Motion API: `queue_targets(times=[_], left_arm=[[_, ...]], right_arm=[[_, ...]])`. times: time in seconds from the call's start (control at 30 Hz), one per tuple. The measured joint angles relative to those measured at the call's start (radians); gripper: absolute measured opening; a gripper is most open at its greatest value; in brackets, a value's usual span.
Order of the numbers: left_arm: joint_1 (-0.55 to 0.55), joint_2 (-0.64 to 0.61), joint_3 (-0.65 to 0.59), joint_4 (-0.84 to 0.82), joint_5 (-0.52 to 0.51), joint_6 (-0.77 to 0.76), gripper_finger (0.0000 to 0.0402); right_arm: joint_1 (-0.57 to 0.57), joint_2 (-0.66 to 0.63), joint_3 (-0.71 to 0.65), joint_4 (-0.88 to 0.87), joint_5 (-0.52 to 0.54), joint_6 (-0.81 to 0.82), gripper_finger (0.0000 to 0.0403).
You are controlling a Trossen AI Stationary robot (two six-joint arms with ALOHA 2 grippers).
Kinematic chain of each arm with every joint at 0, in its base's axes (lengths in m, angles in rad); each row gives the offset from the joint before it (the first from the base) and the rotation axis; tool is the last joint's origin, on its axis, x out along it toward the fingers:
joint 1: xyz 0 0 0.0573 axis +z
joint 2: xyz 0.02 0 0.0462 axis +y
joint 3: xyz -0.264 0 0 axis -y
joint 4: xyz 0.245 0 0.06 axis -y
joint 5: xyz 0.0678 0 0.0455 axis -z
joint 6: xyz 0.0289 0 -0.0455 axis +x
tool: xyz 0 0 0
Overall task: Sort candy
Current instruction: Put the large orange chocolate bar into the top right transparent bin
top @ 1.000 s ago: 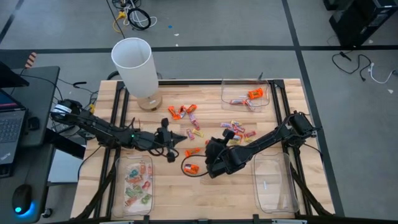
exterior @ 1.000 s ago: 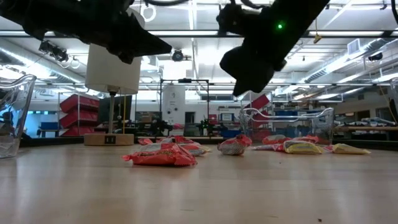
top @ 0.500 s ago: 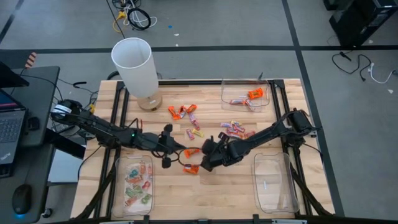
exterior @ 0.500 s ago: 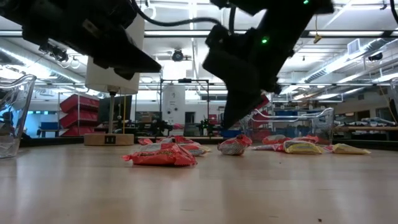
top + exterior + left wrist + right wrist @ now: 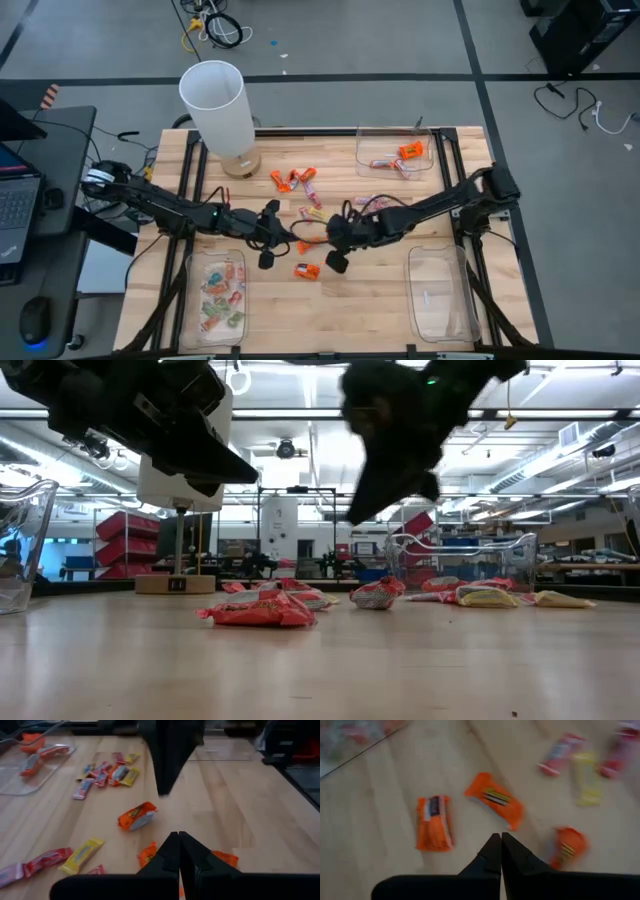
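Hovering mid-table, the right gripper (image 5: 337, 250) has swung left and now faces the left gripper (image 5: 275, 238); both are pinched closed, empty. Orange candy (image 5: 307, 271) lies loose just below them, more candy scattered farther back. Nothing lifted, so sorting has not advanced.

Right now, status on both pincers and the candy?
Left pincer and right pincer both shut, empty, mid-table. Loose candy beneath them; some sorted in the trays. Nothing blocking.
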Motion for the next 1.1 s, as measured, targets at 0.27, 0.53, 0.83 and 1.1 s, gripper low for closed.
queue_targets(times=[0.27, 0.53, 0.83, 1.1], left_arm=[[0.033, 0.125, 0.001, 0.148, 0.007, -0.007, 0.0000], [0.068, 0.363, 0.069, 0.348, -0.016, 0.001, 0.0000], [0.139, 0.538, 0.141, 0.355, -0.070, -0.003, 0.0000], [0.151, 0.662, 0.240, 0.357, -0.011, 0.026, 0.0000]], right_arm=[[-0.011, -0.134, -0.247, 0.113, 0.027, 0.152, 0.0000], [-0.011, -0.131, -0.388, 0.356, 0.034, 0.213, 0.0000], [-0.015, -0.107, -0.392, 0.384, 0.105, 0.213, 0.0000], [-0.016, -0.080, -0.392, 0.394, 0.109, 0.222, 0.0000]])
